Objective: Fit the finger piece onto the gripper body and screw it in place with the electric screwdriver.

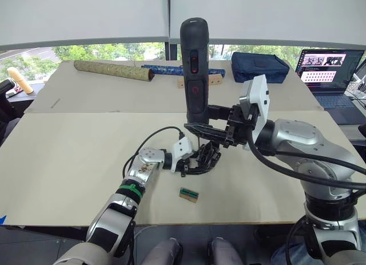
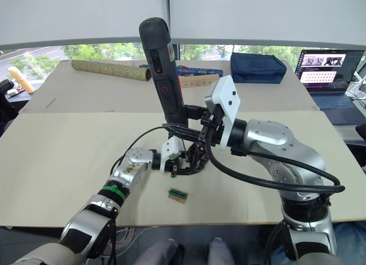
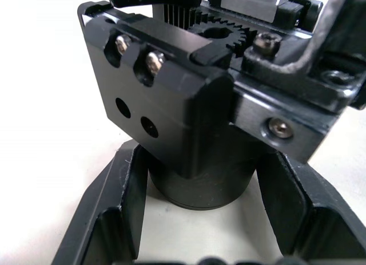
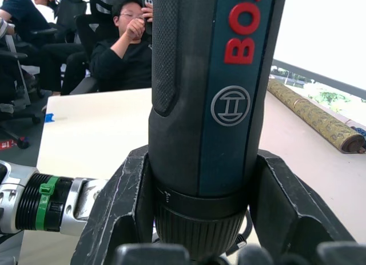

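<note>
Left eye view: right fingers [image 1: 220, 127] clamp the upright electric screwdriver [image 1: 194, 70], its bit directly above the gripper body [image 1: 206, 156] clasped in left fingers [image 1: 191, 162] on the worktop [image 1: 68, 162].

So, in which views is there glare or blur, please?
Left eye view: bright windows behind, the table evenly lit. Left wrist view: the gripper body is sharp, the table washed out. Right wrist view: the electric screwdriver is sharp, the people behind are softer.

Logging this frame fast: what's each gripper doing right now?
Left gripper: shut on the gripper body.
Right gripper: shut on the electric screwdriver, held upright.
</note>
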Robot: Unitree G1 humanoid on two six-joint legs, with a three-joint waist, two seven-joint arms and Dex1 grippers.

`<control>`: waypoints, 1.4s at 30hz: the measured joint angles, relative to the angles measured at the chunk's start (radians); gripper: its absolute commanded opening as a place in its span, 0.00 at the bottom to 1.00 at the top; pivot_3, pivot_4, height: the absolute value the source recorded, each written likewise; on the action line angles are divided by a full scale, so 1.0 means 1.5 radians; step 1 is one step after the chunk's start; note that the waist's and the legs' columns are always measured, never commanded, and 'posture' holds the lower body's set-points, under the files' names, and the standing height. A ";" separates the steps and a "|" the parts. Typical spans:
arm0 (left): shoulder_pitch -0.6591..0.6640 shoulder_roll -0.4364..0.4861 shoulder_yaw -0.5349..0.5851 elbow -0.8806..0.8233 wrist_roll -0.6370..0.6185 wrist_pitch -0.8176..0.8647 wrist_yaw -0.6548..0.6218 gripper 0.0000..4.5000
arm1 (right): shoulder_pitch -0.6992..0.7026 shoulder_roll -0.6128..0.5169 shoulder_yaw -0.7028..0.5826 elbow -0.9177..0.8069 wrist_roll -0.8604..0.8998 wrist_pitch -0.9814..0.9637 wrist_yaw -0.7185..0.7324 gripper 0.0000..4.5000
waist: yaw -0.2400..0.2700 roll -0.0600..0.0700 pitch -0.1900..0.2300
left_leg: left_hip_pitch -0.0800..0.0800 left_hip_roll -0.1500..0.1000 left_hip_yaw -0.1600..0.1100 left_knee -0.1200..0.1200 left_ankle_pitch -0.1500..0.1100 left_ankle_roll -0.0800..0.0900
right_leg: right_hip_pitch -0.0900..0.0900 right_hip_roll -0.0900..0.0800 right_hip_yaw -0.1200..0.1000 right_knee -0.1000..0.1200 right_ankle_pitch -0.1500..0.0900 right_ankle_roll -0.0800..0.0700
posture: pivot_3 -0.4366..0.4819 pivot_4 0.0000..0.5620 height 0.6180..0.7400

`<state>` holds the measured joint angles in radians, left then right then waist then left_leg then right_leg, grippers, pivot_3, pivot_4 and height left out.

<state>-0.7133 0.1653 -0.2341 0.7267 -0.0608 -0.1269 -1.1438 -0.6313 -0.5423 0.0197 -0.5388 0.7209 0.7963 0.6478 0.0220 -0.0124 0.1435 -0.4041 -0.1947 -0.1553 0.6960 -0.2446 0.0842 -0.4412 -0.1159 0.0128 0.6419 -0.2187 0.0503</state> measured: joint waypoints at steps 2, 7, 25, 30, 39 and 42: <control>0.000 0.000 0.000 0.000 0.000 0.000 0.000 0.51 | 0.009 0.001 0.004 0.001 -0.007 -0.004 0.001 0.42 | 0.000 0.000 0.000 | 0.000 0.000 0.000 0.000 0.000 0.000 | 0.000 0.000 0.000 0.000 0.000 0.000 | 0.48 0.27 1.00; 0.000 0.001 0.000 0.000 0.000 0.000 0.000 0.51 | 0.011 0.003 0.005 0.009 -0.020 -0.006 0.005 0.42 | 0.000 0.000 0.000 | 0.000 0.000 0.000 0.000 0.000 0.000 | 0.000 0.000 0.000 0.000 0.000 0.000 | 0.48 0.27 1.00; 0.000 0.000 0.000 0.000 0.000 0.000 0.000 0.51 | -0.009 0.008 0.008 0.028 -0.048 -0.021 0.036 0.42 | 0.000 0.000 0.000 | 0.000 0.000 0.000 0.000 0.000 0.000 | 0.000 0.000 0.000 0.000 0.000 0.000 | 0.48 0.27 1.00; 0.000 0.000 0.001 0.000 0.000 0.000 0.000 0.51 | -0.007 0.008 0.009 0.034 -0.058 -0.024 0.046 0.42 | 0.000 0.000 0.000 | 0.000 0.000 0.000 0.000 0.000 0.000 | 0.000 0.000 0.000 0.000 0.000 0.000 | 0.48 0.27 1.00; 0.000 0.001 0.001 -0.001 0.000 0.002 0.000 0.51 | -0.003 0.013 0.012 0.035 -0.068 -0.028 0.048 0.42 | 0.000 0.000 0.000 | 0.000 0.000 0.000 0.000 0.000 0.000 | 0.000 0.000 0.000 0.000 0.000 0.000 | 0.48 0.27 1.00; 0.000 0.001 0.001 -0.001 0.000 0.003 0.000 0.51 | -0.003 0.013 0.012 0.035 -0.069 -0.029 0.049 0.42 | 0.000 0.000 0.000 | 0.000 0.000 0.000 0.000 0.000 0.000 | 0.000 0.000 0.000 0.000 0.000 0.000 | 0.48 0.27 1.00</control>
<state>-0.7133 0.1671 -0.2327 0.7249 -0.0613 -0.1228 -1.1431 -0.6351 -0.5226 0.0382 -0.4861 0.6177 0.7527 0.7215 0.0215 -0.0124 0.1435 -0.4041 -0.1948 -0.1553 0.6960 -0.2446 0.0842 -0.4413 -0.1158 0.0128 0.6419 -0.2187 0.0503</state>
